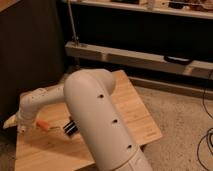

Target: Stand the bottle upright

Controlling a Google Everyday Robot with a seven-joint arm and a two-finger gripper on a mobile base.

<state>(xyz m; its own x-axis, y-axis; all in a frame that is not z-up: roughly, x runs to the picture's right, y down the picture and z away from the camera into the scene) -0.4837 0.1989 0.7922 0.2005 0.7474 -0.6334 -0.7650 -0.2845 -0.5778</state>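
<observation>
My white arm point(95, 115) reaches across the wooden table point(135, 115) to its left edge. The gripper point(19, 124) hangs below the wrist there, low over the table, mostly hidden by the wrist housing. A small pale whitish shape point(9, 122) pokes out just left of the gripper. It may be the bottle lying down, but I cannot tell for sure, nor whether the gripper touches it. A small orange stick point(43, 125) lies just right of the gripper. The black end of the cup point(70, 127) shows beside my arm; the rest is hidden.
A dark wall or cabinet point(30, 45) stands behind the table on the left. A low metal shelf rail point(130, 55) runs along the back. Speckled floor point(180, 110) lies to the right, with cables point(206, 145) at the far right.
</observation>
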